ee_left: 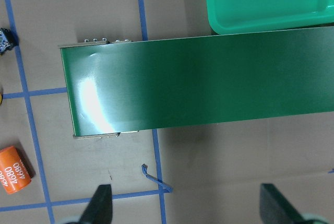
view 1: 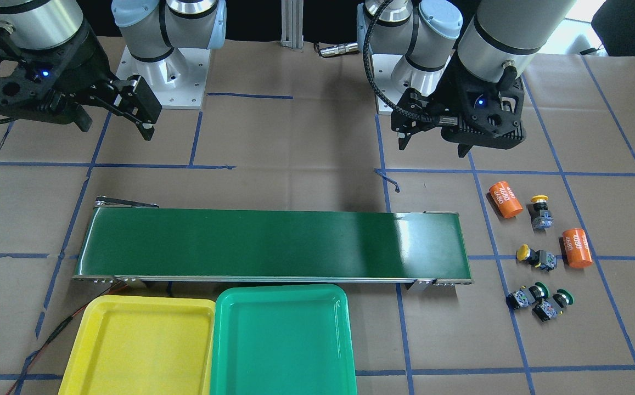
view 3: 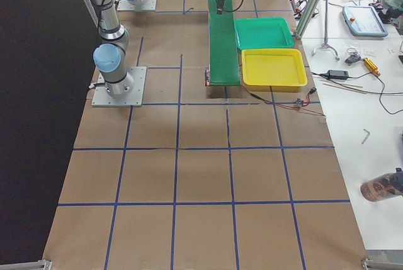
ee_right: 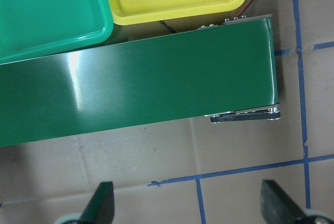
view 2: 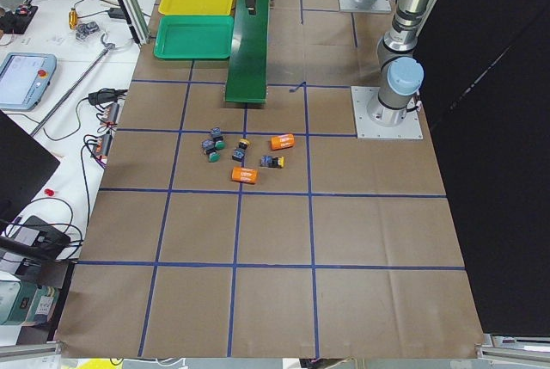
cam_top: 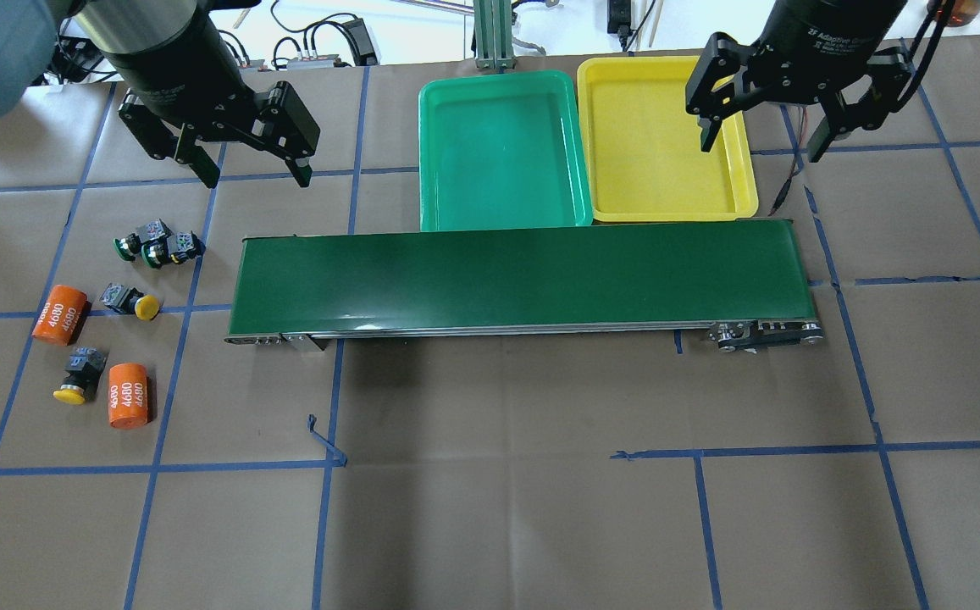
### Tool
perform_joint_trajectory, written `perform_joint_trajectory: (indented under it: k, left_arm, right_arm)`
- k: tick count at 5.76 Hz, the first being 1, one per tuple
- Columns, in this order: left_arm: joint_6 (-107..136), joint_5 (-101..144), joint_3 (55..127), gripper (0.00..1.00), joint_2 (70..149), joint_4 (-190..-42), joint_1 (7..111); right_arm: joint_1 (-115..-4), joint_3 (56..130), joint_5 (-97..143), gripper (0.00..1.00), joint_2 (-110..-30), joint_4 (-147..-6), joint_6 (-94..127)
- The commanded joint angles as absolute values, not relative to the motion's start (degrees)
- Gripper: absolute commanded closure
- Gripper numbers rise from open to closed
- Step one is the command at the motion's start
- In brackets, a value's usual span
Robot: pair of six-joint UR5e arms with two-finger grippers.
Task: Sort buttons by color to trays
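Two green-capped buttons (cam_top: 135, 241) (cam_top: 169, 250) and two yellow-capped buttons (cam_top: 130, 302) (cam_top: 79, 377) lie on the paper at the table's left end, off the belt. The green tray (cam_top: 498, 152) and the yellow tray (cam_top: 663, 144) sit side by side beyond the belt, both empty. My left gripper (cam_top: 257, 176) is open and empty, held high beyond the buttons near the belt's left end. My right gripper (cam_top: 761, 148) is open and empty, above the belt's right part. The wrist views show the fingertips (ee_left: 102, 203) (ee_right: 102, 203) spread wide over the belt ends.
A long dark green belt (cam_top: 523, 271) crosses the table's middle alongside the trays. Two orange cylinders marked 4680 (cam_top: 60, 314) (cam_top: 129, 395) lie among the buttons. A thin wire (cam_top: 786, 191) runs by the yellow tray's right corner. Blue tape lines grid the paper.
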State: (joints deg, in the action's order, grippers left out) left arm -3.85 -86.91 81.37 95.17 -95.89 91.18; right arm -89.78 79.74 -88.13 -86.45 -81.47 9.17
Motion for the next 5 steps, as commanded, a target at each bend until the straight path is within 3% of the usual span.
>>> perform_joint_trajectory:
  k: [1, 5]
  left_arm:
    - [-3.87, -87.18, 81.39, 0.01, 95.36, -95.80, 91.23]
    - [-4.13, -87.63, 81.91, 0.01, 95.10, -95.97, 90.01]
  right_arm:
    - [-89.82, 80.07, -87.80, 0.00, -86.48, -81.56, 9.49]
    - [-89.82, 80.42, -87.89, 0.00, -86.48, -81.48, 9.41]
